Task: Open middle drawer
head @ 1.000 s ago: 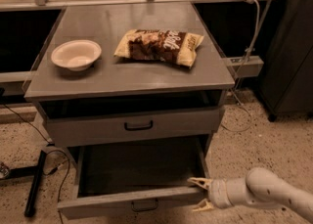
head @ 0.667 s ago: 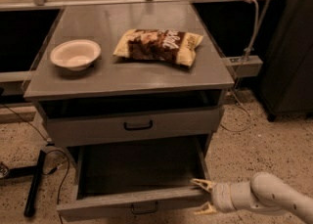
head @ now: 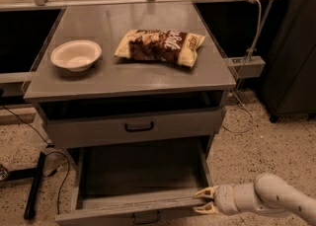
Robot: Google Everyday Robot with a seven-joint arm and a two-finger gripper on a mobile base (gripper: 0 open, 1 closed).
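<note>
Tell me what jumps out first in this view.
The middle drawer stands pulled far out, low in the view, with the hand nearly closed at the right end of its front. On the cabinet top lie a chip bag and, to its left, a bowl.

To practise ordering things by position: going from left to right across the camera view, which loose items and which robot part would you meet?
bowl → snack bag → gripper, low down at the right end of the pulled-out middle drawer. The drawer itself spans too wide to place in the order.
</note>
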